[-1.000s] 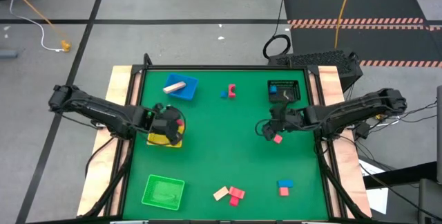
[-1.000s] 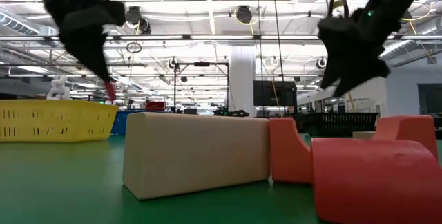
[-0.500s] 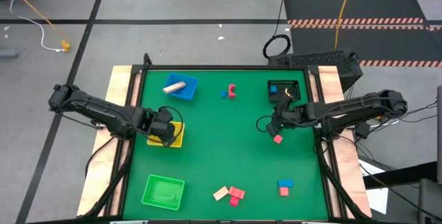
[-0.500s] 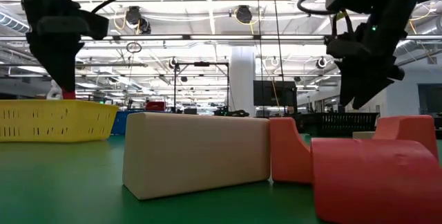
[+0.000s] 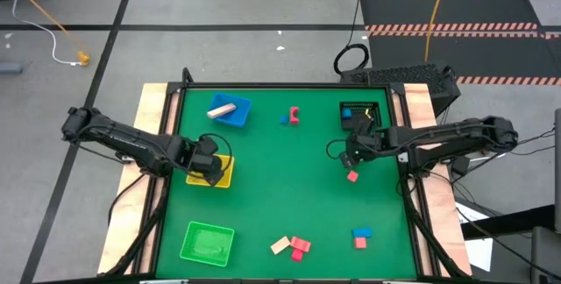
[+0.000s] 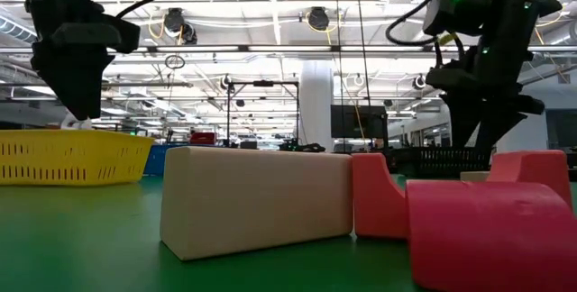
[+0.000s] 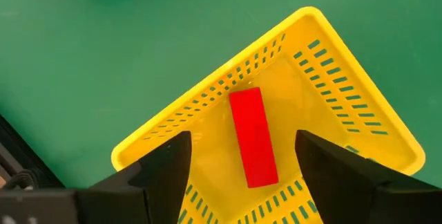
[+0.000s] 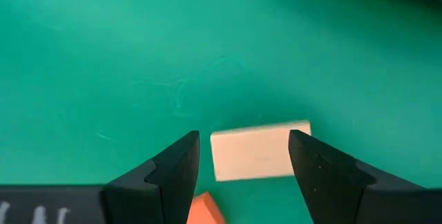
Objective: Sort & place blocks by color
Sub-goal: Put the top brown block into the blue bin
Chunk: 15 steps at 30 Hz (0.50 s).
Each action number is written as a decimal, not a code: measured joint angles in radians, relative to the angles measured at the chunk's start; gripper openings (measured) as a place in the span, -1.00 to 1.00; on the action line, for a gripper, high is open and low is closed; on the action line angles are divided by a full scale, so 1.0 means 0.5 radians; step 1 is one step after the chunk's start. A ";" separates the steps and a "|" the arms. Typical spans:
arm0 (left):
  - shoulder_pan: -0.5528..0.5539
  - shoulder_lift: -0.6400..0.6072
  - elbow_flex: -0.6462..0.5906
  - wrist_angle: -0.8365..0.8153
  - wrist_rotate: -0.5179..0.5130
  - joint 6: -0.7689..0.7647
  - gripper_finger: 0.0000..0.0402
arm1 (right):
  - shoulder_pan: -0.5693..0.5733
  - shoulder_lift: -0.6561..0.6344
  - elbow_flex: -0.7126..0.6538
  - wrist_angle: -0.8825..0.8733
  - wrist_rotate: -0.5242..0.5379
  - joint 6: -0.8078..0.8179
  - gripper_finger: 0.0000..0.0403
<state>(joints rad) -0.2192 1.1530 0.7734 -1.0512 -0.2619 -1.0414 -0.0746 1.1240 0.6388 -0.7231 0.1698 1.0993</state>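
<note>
A red bar (image 7: 253, 137) lies flat on the floor of the yellow tray (image 7: 359, 106), at the table's left (image 5: 224, 172). My left gripper (image 7: 243, 156) hangs open above it, one finger to each side, touching nothing. At the table's right, my right gripper (image 8: 243, 156) stands open over a tan block (image 8: 261, 151) lying on the green mat, its fingers apart from it on either side. A pink block (image 5: 352, 176) lies just nearer. In the high view the right gripper (image 5: 353, 154) hides the tan block.
A blue tray (image 5: 230, 110) holding a tan bar stands at the far left, a green tray (image 5: 208, 242) at the near left and a black basket (image 5: 360, 115) at the far right. Red and blue blocks (image 5: 292, 115) lie far centre. Tan, pink and blue blocks (image 5: 298, 247) lie along the near edge.
My left gripper has tipped down over the yellow tray, opened and let go of the red bar, which now lies in the tray. My right gripper has gone down and toward the table's far right, staying open.
</note>
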 joint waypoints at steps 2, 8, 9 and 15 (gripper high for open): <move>0.000 0.000 0.000 0.000 0.000 0.001 0.27 | -0.035 0.000 -0.001 0.000 -0.086 -0.029 0.05; 0.000 0.000 0.000 0.001 -0.052 0.118 0.18 | -0.061 0.000 -0.001 0.008 -0.135 -0.969 0.05; 0.000 0.000 0.000 0.003 -0.058 0.133 0.16 | -0.061 0.000 -0.001 0.012 -0.136 -1.136 0.05; 0.000 0.000 0.000 0.011 -0.063 0.142 0.11 | -0.076 0.001 -0.001 0.056 -0.150 -1.844 0.05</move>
<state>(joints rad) -0.2192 1.1530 0.7734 -1.0454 -0.2935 -0.9706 -0.1128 1.1244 0.6384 -0.6953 0.0950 0.1772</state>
